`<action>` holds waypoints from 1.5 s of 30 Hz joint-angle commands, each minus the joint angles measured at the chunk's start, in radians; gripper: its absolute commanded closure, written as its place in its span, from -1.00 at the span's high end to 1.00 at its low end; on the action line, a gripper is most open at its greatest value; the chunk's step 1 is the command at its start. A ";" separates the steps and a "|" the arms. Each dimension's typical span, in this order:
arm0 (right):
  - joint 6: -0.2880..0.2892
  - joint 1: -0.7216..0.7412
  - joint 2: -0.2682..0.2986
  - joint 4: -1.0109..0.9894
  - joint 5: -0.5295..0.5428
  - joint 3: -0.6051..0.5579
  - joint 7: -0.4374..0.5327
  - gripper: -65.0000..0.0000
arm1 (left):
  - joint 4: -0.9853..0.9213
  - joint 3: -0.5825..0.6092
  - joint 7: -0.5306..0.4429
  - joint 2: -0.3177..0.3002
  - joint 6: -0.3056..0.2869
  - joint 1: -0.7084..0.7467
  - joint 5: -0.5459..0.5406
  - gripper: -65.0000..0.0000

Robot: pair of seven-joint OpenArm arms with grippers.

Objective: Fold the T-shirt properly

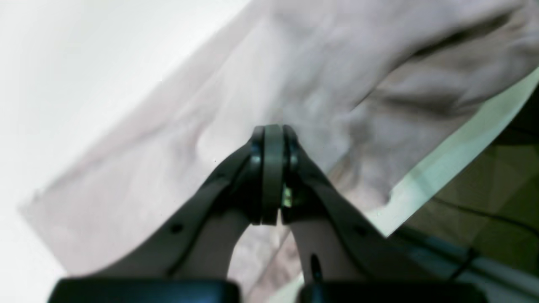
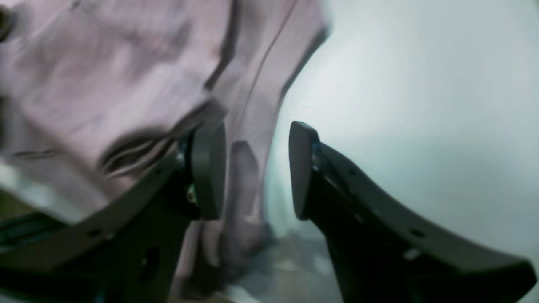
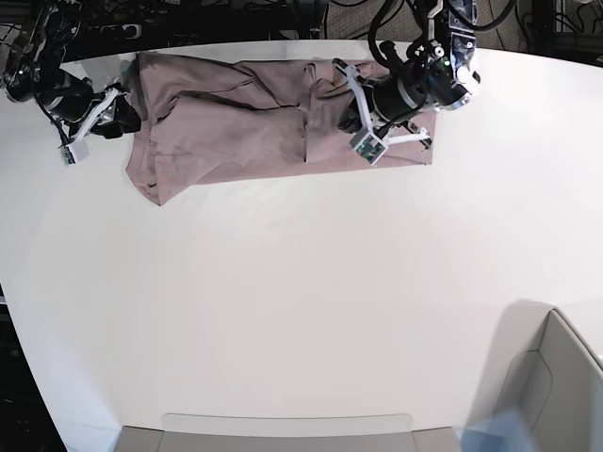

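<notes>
Left gripper [image 1: 273, 174] pads together over T-shirt [image 3: 236, 127], nothing pinched as far as wrist view shows. Right gripper [image 2: 254, 168] jaws apart at shirt's edge, cloth just beside inner pad, not clamped.

Shirt lies at far edge of table [image 3: 301, 301], spread sideways as long band, creased, seemingly part folded lengthwise.

Step, by judgement: between folds, setting up grasps at both ends. Next move needs right gripper to close on edge, left to reopen and take hold, then bring ends over.

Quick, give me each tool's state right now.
Left tool: closed, nothing visibly held; it sits over the T-shirt.
Right tool: open, straddling the shirt's edge, not gripping it.
</notes>
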 commanded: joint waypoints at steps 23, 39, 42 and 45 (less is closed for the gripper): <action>0.006 0.072 -0.020 -0.146 0.194 -0.162 -0.069 -0.23 | 0.016 -0.008 -0.027 -0.031 -0.002 0.005 -0.016 -1.00; -0.001 0.271 -0.059 -0.215 -0.060 -0.371 -0.069 -1.00 | 0.016 -0.010 -0.027 -0.031 -0.002 0.020 -0.016 -1.00; -0.001 0.336 -0.058 -0.271 -0.136 -0.354 -0.066 -1.00 | 0.016 -0.017 -0.027 -0.031 -0.002 0.020 -0.016 -1.00; -0.001 0.419 -0.058 -0.334 -0.228 -0.256 -0.066 -1.00 | 0.016 -0.066 -0.027 -0.031 -0.002 0.044 -0.016 -1.00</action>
